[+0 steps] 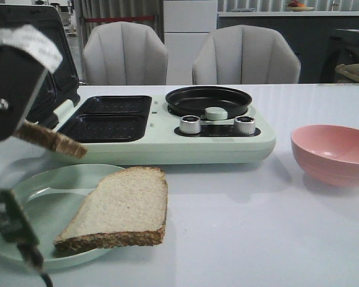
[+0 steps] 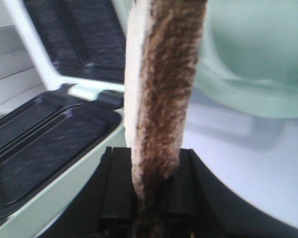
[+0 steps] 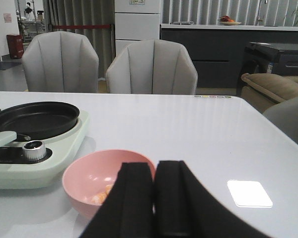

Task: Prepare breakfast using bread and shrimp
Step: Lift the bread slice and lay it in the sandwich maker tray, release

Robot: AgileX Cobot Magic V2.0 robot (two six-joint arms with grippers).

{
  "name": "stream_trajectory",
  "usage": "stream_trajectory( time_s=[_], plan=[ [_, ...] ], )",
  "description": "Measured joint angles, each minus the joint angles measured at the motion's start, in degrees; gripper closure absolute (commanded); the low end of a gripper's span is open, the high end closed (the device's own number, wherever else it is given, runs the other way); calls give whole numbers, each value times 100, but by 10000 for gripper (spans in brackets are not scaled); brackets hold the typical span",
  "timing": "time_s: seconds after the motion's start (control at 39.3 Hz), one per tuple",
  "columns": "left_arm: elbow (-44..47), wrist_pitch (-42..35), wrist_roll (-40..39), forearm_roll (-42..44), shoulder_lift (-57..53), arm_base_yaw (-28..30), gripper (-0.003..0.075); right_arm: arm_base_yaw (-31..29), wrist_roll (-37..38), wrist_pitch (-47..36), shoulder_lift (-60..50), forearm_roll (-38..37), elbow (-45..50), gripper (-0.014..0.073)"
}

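Observation:
My left gripper (image 1: 25, 127) is shut on one slice of bread (image 1: 52, 141) by its crust and holds it in the air, tilted, in front of the left end of the breakfast maker. In the left wrist view the gripper (image 2: 150, 171) pinches the slice (image 2: 161, 84) edge-on. The second slice (image 1: 124, 206) lies flat on a pale green plate (image 1: 45, 185). My right gripper (image 3: 155, 171) is shut and empty, just in front of a pink bowl (image 3: 84, 173) that holds the small orange-pink shrimp (image 3: 102, 196).
The pale green breakfast maker (image 1: 167, 149) has two black grill trays (image 1: 107, 119), a round black pan (image 1: 208, 100), two silver knobs (image 1: 190, 124) and an open lid (image 1: 54, 66). The pink bowl (image 1: 334, 153) stands at the right. Two chairs stand behind the table.

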Motion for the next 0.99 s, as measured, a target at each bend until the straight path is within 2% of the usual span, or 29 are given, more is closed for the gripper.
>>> stream_trajectory(
  time_s=[0.15,0.25,0.74,0.99],
  plan=[
    [-430,58,0,236,-51,0,603,0,0,0,0,0,0,440],
    [-715,-178,-79,472,-36,126,603,0,0,0,0,0,0,440],
    [-2516,-1617,-710,1023,1581,1677,603,0,0,0,0,0,0,440],
    [-3296,-2513,-735,1257,2541,2174,603,0,0,0,0,0,0,440]
  ],
)
